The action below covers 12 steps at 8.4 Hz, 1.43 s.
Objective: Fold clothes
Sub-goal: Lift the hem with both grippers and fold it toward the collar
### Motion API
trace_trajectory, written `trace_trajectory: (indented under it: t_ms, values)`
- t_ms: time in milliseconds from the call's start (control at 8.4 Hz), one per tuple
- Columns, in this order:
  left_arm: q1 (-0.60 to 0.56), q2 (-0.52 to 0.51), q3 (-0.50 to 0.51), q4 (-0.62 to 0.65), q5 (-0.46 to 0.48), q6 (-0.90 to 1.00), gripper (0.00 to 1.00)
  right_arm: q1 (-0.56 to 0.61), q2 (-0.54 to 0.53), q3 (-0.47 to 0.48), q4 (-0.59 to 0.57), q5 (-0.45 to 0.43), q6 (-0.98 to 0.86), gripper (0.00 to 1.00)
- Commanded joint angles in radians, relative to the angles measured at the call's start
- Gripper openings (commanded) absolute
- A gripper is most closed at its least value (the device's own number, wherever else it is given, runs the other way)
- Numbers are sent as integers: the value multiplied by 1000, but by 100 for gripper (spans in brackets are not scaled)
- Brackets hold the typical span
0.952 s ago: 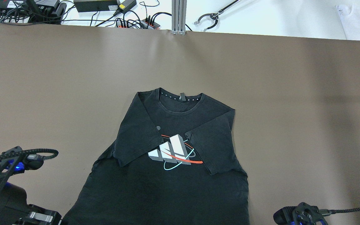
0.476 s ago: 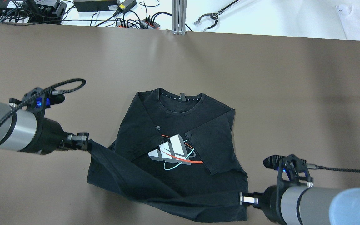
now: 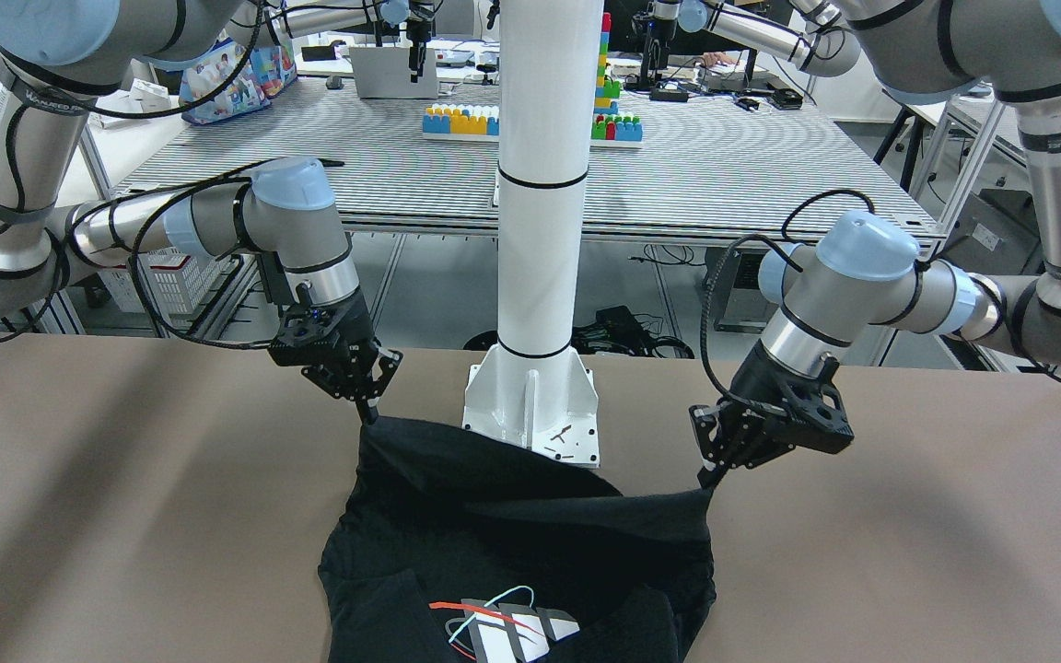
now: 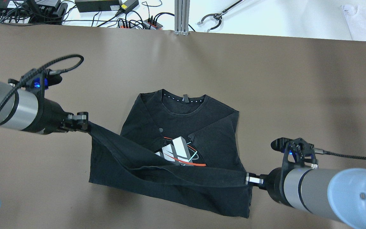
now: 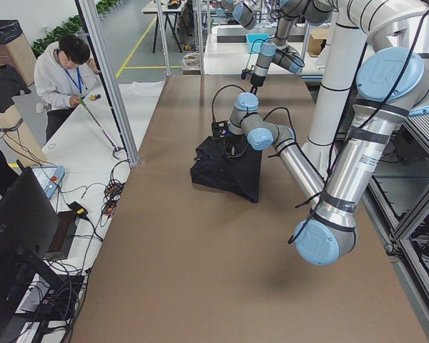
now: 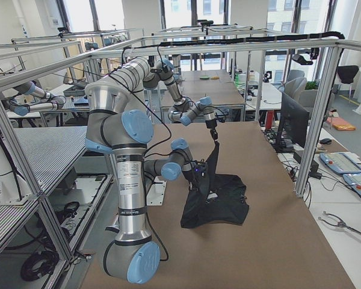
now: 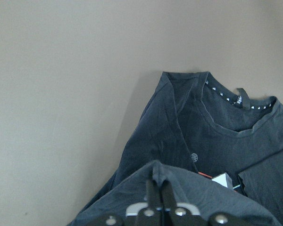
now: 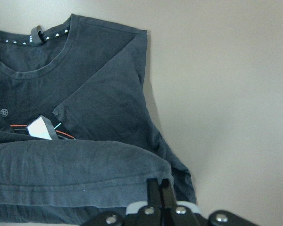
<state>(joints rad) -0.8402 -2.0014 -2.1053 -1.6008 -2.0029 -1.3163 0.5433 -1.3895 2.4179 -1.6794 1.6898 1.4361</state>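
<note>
Overhead exterior view.

**Item:** black cotton T-shirt (image 4: 183,121) with a grey, red and turquoise chest print. It is laid face up in front of the white pillar (image 3: 540,230), with the collar farthest from the pillar. Both sleeves are turned in over the chest. The hem end, nearest the pillar, is held off the surface as a sagging band that hides part of the print.

**Left gripper** (image 4: 87,124): fingers are pressed together on the hem corner to the pillar's left.

**Right gripper** (image 4: 248,178): clamped likewise on the opposite hem corner, to the pillar's right and closer to the pillar than the left gripper, so the hem is held askew.

**Step in hand (judged):** the hem is to be carried away from the pillar and laid at the collar.
- The two corners are best brought level first.
- The span between them should be kept taut enough to remove the sag.
- Both corners should be moved at equal height and pace.
- The folded sleeves should not be dragged.
- Release is best made only once the hem is aligned below the neckline.

**Surface:** matte brown table covering (image 4: 297,79), smooth and lightly shadowed.

**Room:**
- A striped grey bench with coloured building blocks (image 3: 461,120) is seen behind the pillar.
- Cables and power units (image 4: 97,4) are seen along the table edge farthest from the pillar.
- A seated operator (image 5: 64,68) is seen well apart from the pillar.
</note>
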Motion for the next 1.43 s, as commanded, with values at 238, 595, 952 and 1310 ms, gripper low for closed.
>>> trace_trajectory:
  t_ms: [238, 595, 952, 1310]
  values:
    - [-7, -218, 348, -22, 94, 17, 0, 155, 102, -234, 13, 30, -151, 0]
    - [16, -281, 578, -137, 148, 20, 0, 181, 202, -438, 35, 24, -183, 0]
    - [62, -275, 676, -237, 191, 20, 0, 175, 244, -668, 250, 21, -183, 0]
    - [55, -274, 660, -261, 178, 142, 19, 178, 245, -743, 365, 33, -207, 53]
